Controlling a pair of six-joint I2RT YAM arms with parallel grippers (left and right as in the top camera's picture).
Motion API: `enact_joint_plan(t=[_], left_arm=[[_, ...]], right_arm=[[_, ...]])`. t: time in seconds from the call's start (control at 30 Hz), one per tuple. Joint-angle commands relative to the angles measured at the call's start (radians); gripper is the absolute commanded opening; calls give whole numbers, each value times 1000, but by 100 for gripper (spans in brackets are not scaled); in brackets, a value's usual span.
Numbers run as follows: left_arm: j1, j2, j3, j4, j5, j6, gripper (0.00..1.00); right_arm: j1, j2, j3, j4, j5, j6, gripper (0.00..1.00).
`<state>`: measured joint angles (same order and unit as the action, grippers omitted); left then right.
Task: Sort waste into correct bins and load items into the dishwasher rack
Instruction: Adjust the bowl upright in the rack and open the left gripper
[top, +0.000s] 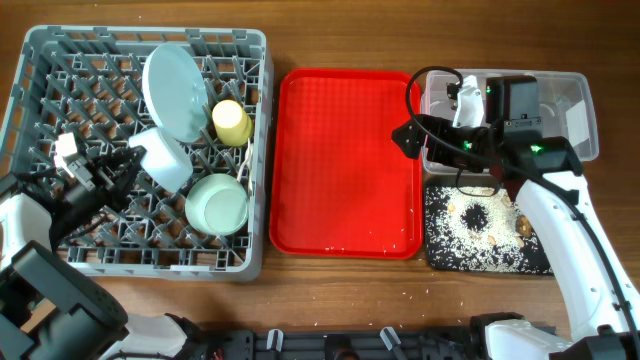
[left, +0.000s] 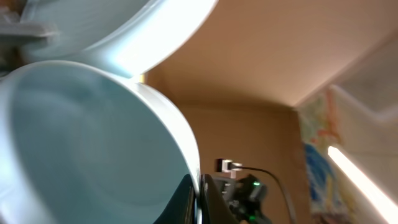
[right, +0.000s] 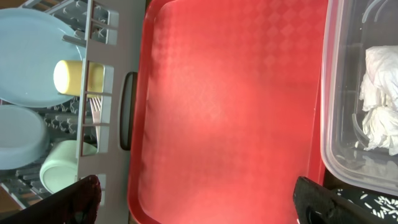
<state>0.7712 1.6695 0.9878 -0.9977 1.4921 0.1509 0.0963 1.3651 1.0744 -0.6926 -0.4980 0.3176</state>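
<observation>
Smooth pale blue bowl (left: 93, 155) fills my left wrist view, thin rim pinched tight in my left pincer (left: 199, 202), tipped on its side among the pegs of the grey grid rack (top: 140, 37), just beside the upright round plate (top: 175, 90) and yellow cup (top: 231, 121). My right pincer (right: 196, 193) hangs wide open over the glossy red tray (right: 230, 93), near the clear tub (right: 333, 93) with crumpled white tissue (right: 382, 93) inside.

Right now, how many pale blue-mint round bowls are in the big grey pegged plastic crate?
2. The tipped bowl lies on its side in the middle of the crate, rim pinched by the left gripper; the upright bowl sits mouth-up nearer the robot. None looks hidden.
</observation>
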Motion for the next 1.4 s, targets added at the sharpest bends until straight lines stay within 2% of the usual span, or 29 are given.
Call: enact_joint_plan(t=[0.0, 0.1, 0.17, 0.23, 0.27, 0.33, 0.4, 0.5, 0.53, 0.57, 0.6, 0.63, 0.67, 0.73, 0.8, 0.87, 0.93, 1.03, 1.13, 1.23, 1.37], left_arm=[[26, -21, 13, -46, -173, -3, 4], [140, -21, 13, -87, -140, -10, 4], [199, -21, 13, -121, -140, -10, 14], [233, -21, 13, -143, -132, -10, 49], [245, -21, 13, -159, -105, -10, 72], [265, -21, 13, -183, -13, -10, 78], [272, -27, 13, -209, 78, -9, 76], [267, -126, 19, -233, 76, 7, 58], [261, -187, 19, -233, 51, 22, 38], [255, -222, 19, -228, 29, 28, 25], [243, -274, 19, -209, -40, 27, 4], [228, -314, 19, -182, -117, 18, 4], [196, -358, 19, -118, -291, -57, 4], [104, -395, 19, -6, -517, -234, 4], [-11, -405, 19, 85, -692, -332, 4], [-216, -391, 19, 174, -980, -443, 4], [-394, -367, 19, 222, -1172, -456, 4], [-543, -355, 19, 200, -1426, -535, 4], [-583, -355, 19, 142, -1592, -586, 4], [-583, -355, 19, 172, -1596, -586, 4], [-583, -340, 13, 132, -1686, -623, 4]], right_arm=[[2, 4, 10, 3, -19, 8, 100], [2, 4, 10, 3, -19, 8, 100], [2, 4, 10, 3, -19, 8, 100], [2, 4, 10, 3, -19, 8, 100], [2, 4, 10, 3, -19, 8, 100], [2, 4, 10, 3, -19, 8, 100], [2, 4, 10, 3, -19, 8, 100], [2, 4, 10, 3, -19, 8, 100], [2, 4, 10, 3, -19, 8, 100], [2, 4, 10, 3, -19, 8, 100], [2, 4, 10, 3, -19, 8, 100], [2, 4, 10, 3, -19, 8, 100], [2, 4, 10, 3, -19, 8, 100], [2, 4, 10, 3, -19, 8, 100], [2, 4, 10, 3, -19, 8, 100], [2, 4, 10, 3, -19, 8, 100], [2, 4, 10, 3, -19, 8, 100], [2, 4, 10, 3, -19, 8, 100], [2, 4, 10, 3, -19, 7, 100], [2, 4, 10, 3, -19, 8, 100], [2, 4, 10, 3, -19, 8, 100]])
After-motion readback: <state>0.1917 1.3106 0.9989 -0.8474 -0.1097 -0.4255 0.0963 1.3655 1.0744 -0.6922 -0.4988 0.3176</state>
